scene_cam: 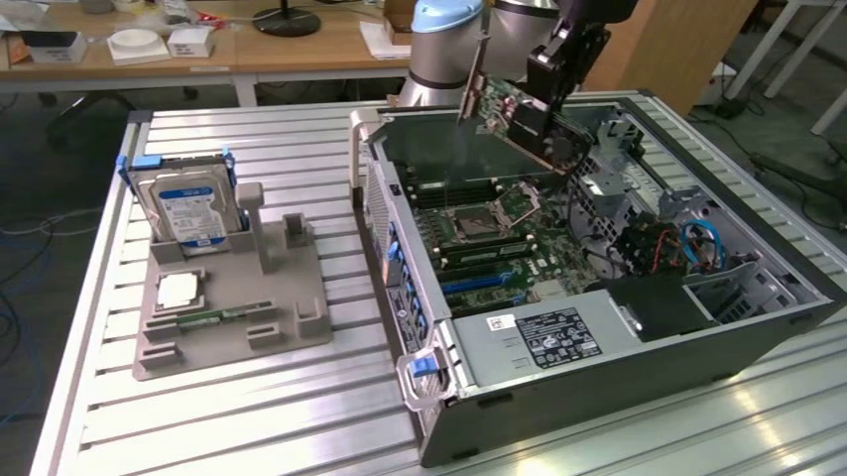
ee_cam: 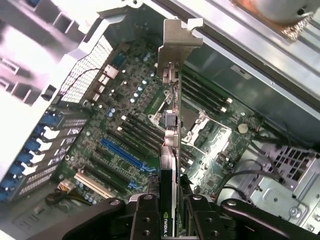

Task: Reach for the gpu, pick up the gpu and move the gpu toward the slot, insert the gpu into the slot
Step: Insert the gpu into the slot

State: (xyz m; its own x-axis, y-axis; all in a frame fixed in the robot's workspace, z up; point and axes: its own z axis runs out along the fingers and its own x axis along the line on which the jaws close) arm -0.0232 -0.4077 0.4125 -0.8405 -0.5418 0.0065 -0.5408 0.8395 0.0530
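My gripper is pinching the gpu by its upper edge, jaws partway closed; I am judging it light, stiff, fragile.

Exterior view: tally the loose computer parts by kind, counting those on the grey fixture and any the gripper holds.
Hard drive: 1, on the grey fixture
Processor chip: 1, on the fixture
Memory strip: 1, on the fixture
gpu: 1, in the gripper
Total: 4
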